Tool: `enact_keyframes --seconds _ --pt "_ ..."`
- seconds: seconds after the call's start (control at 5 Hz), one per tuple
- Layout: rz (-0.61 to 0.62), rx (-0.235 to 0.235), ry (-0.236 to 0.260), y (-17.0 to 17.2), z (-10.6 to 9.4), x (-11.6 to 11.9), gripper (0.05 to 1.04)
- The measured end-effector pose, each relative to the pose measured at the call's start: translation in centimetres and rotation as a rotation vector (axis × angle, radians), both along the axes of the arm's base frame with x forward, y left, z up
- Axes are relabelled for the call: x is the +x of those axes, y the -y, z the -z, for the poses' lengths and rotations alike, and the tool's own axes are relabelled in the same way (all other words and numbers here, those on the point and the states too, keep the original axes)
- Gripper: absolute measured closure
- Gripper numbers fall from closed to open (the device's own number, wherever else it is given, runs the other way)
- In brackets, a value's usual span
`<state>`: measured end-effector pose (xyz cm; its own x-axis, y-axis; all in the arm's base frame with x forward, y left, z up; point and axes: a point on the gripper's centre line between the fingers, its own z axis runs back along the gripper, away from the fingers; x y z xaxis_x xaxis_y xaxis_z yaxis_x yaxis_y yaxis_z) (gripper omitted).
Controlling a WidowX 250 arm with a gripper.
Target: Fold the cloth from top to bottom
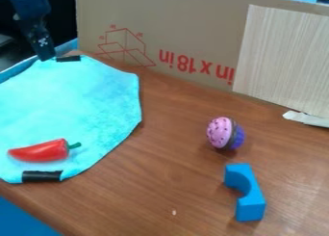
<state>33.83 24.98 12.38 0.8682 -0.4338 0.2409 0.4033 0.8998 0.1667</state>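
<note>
On the camera side of the gripper [45,57], you can pass over bare cloth [70,98] until the red pepper [42,151]. Close to its picture-right, the upright cardboard [173,30] blocks you; well apart, beyond open tabletop [164,167], stands the toy cupcake [221,133].

Brn tbl [154,172] w/ cloth [70,100] — toy cupcake [221,133] — blue blk [251,202]

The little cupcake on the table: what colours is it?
The cupcake has a pink top with dark specks and a purple base, seen in the camera view.

The cloth [70,100] is mottled bright turquoise.
</note>
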Motion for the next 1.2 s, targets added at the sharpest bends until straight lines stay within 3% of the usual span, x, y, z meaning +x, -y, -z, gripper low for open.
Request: enact_keyframes --seconds 0.4,0.8,1.2 --pt "-0.046 0.089 0.019 -1.6 0.1 2.3 0.083" --pt "-0.069 0.121 0.028 -2.7 1.2 3.9 0.083" --pt "-0.078 0.124 0.026 -3.0 1.9 5.1 0.083"
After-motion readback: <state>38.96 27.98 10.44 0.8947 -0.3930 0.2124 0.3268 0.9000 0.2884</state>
